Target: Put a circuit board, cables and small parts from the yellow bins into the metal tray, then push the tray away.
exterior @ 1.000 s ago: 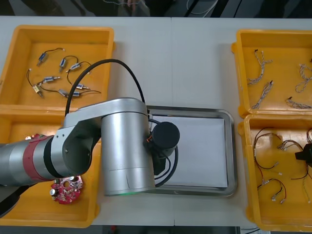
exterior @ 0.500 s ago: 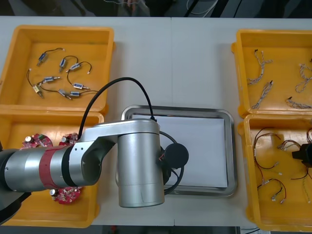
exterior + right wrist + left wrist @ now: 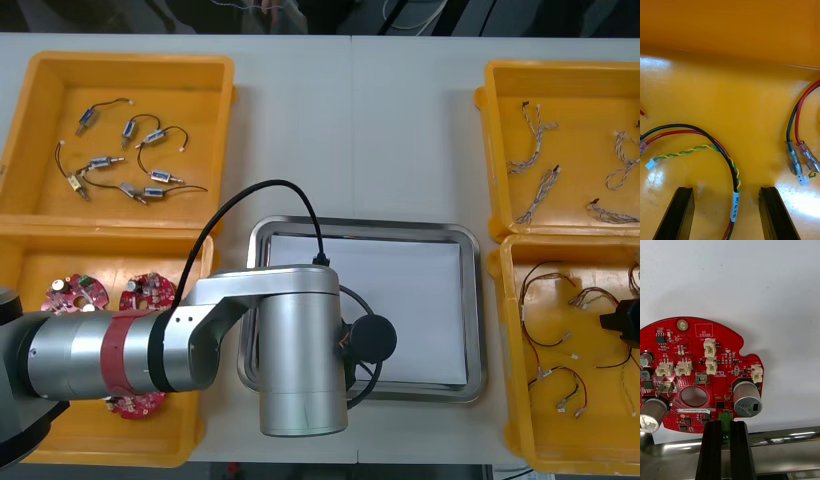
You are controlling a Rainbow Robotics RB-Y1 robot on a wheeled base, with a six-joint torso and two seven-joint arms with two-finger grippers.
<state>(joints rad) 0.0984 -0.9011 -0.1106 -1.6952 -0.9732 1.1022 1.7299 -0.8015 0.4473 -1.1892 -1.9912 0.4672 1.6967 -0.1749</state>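
Whereas the left end effector [image 3: 725, 423] clamps a circuit board [image 3: 696, 352] over the metal tray [image 3: 782, 450] for dropping, the right end effector [image 3: 727, 189] straddles a cable [image 3: 696, 132], unclenched.

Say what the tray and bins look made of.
Rectangular metal tray: likely polished steel, rim mirror-bright. Yellow bins: probably moulded plastic, glossy highlights. Left pincer holds a round red circuit board over the tray; right pincer open inside a bin.
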